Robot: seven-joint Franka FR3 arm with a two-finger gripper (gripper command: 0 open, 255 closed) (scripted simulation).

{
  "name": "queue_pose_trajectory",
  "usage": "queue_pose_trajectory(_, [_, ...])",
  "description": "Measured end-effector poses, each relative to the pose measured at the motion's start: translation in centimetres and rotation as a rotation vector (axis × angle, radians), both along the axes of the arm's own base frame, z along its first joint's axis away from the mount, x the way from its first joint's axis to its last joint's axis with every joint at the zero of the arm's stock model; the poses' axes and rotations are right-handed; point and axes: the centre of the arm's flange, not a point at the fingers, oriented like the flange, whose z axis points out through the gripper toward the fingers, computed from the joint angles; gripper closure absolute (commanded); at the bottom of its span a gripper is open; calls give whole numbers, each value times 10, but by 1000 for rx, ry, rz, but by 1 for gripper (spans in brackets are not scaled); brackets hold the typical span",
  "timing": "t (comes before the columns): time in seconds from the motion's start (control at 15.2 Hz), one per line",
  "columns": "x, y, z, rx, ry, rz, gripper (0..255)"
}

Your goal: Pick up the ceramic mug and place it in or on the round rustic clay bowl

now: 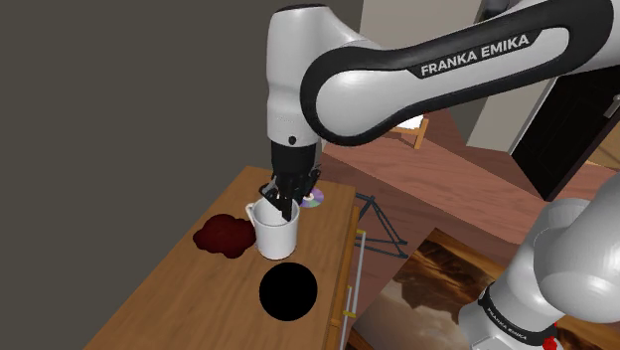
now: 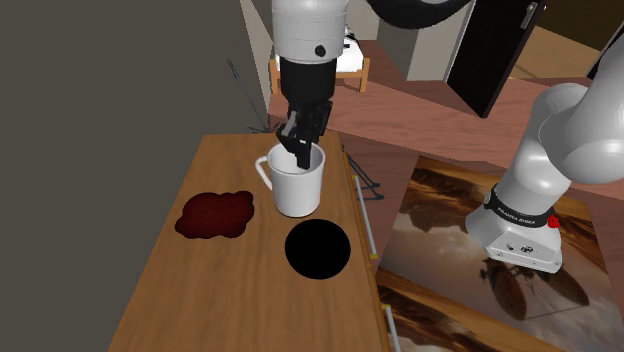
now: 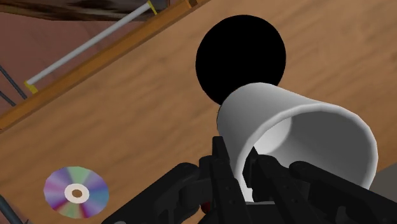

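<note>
Tool (image 2: 301, 155) points straight down, pinching the rim of the white mug (image 2: 297, 188).

Just above the surface (image 1: 189, 298), near the middle: a mug (image 1: 276, 235), held upright. Just beside the mug, on the shoulder view's left: a flat blob (image 1: 224, 237). In front of the mug, nearer that camera and a little apart: a round bowl (image 1: 288, 292). Behind the mug, by the far edge: a disc (image 3: 76, 192), lying flat. Above the mug: the end effector (image 1: 286, 211), one finger inside, one outside, wall pinched between.
</note>
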Motion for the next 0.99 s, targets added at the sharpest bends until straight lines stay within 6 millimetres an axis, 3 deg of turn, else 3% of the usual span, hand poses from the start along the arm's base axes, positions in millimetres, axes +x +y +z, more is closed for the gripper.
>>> queue_pose_trajectory(0.13, [-23, 14, 5, 0, 0, 0, 255])
queue_pose_trajectory(0.26, [-30, 18, 1, 0, 0, 0, 255])
queue_pose_trajectory(0.99, [-31, 20, -55, -1, 1, -1, 255])
